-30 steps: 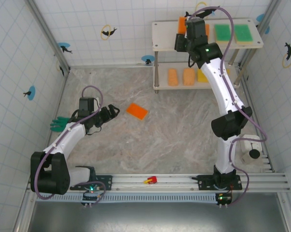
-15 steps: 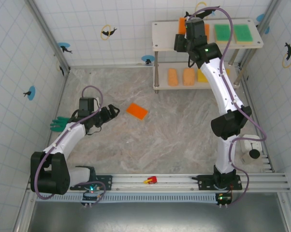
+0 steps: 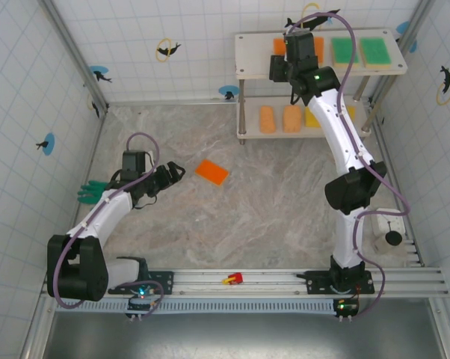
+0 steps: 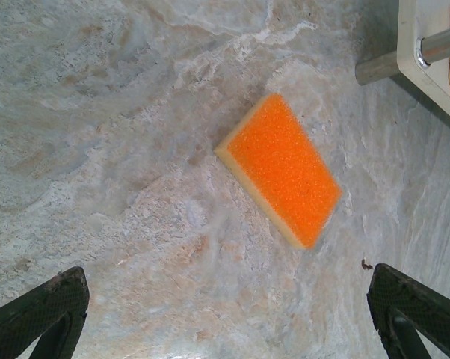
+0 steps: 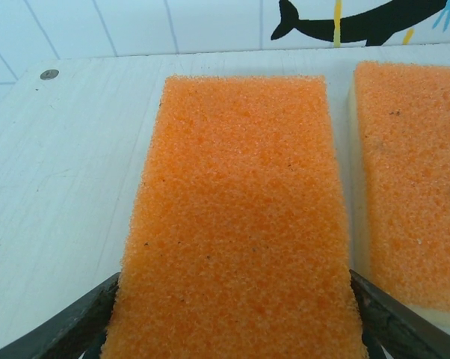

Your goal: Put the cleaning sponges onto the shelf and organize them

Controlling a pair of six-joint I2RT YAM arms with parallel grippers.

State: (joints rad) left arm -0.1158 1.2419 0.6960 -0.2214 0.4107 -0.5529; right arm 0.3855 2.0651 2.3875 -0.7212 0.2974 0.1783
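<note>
One orange sponge (image 4: pixel 281 168) lay alone on the table (image 3: pixel 270 217), at the centre of the left wrist view, with the left gripper (image 4: pixel 225 288) spread wide and short of it. Farther off, on the top board of the shelf (image 3: pixel 249 46), the right gripper (image 5: pixel 236 310) flanked a second orange sponge (image 5: pixel 240 202) lying flat; you could not tell whether its fingers pinched or stood free. A neighbouring sponge (image 5: pixel 408 187) sat just beside it. Had you withdrawn with a finger dragging foam, the sponge would likely have skewed or slid off the board.

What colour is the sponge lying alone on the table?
The sponge is bright orange on top, pale yellow underneath; clearest in left wrist view.
</note>
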